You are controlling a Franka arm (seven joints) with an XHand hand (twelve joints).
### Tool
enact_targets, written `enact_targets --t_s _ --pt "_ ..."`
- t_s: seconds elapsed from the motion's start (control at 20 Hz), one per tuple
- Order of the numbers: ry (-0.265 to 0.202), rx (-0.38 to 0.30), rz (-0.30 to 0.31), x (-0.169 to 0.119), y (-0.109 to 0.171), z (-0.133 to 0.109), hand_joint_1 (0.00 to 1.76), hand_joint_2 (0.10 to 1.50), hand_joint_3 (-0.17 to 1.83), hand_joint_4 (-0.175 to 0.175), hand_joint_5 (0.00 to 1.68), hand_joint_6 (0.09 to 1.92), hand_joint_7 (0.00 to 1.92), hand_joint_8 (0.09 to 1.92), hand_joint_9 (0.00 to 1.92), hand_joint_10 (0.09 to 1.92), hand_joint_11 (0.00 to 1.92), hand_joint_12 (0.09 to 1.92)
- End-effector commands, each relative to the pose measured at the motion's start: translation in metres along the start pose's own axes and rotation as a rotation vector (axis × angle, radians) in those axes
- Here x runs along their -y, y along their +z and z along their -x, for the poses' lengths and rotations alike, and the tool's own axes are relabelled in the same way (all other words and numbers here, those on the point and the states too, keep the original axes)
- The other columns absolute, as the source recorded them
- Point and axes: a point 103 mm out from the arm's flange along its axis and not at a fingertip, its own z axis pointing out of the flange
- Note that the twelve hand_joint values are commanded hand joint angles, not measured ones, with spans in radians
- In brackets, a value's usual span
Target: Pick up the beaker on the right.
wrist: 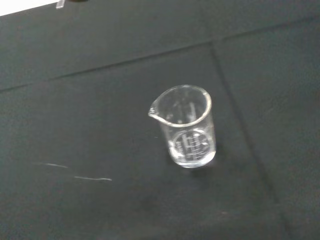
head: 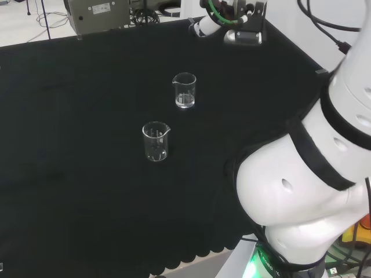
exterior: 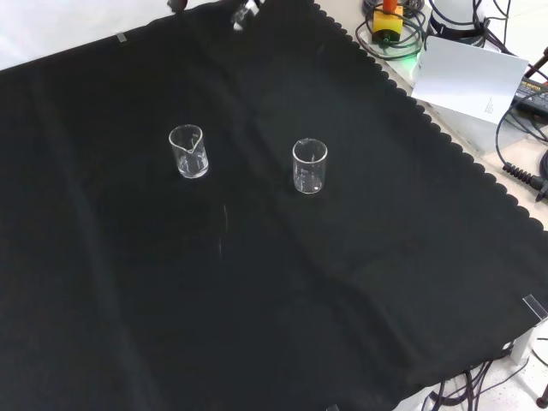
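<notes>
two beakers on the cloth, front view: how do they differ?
Position: the left beaker sits a little higher in the front view than the right beaker; in the head view the right beaker is the nearer one.
Spout: the left beaker's spout faces the front camera; the right beaker's is not plain there, and in the head view it points right.
Shared: both are clear, upright, about the same size, apparently empty, standing apart on the black cloth.

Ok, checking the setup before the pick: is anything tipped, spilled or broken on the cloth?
Nothing stands out. Both beakers, and, stand upright and apart on the black cloth, with no visible spill or breakage.
</notes>
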Motion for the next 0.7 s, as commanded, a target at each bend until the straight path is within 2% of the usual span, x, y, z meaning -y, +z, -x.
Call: enact_targets --t_s 0.05,0.45,0.7 --pt "-0.031 -0.113 0.017 -0.059 0.037 0.022 0.75 0.7 0.55 -0.038 0.39 0.09 0.22 0.7 0.34 0.7 0.0 1.43" --pt "-0.063 -0.106 -0.023 -0.081 0.076 0.018 0.77 0.66 0.57 -0.038 0.39 0.09 0.2 0.7 0.33 0.7 0.0 1.43" --pt "-0.059 -0.096 -0.047 -0.089 0.094 0.02 0.79 0.63 0.61 -0.038 0.39 0.09 0.19 0.71 0.33 0.7 0.0 1.43"
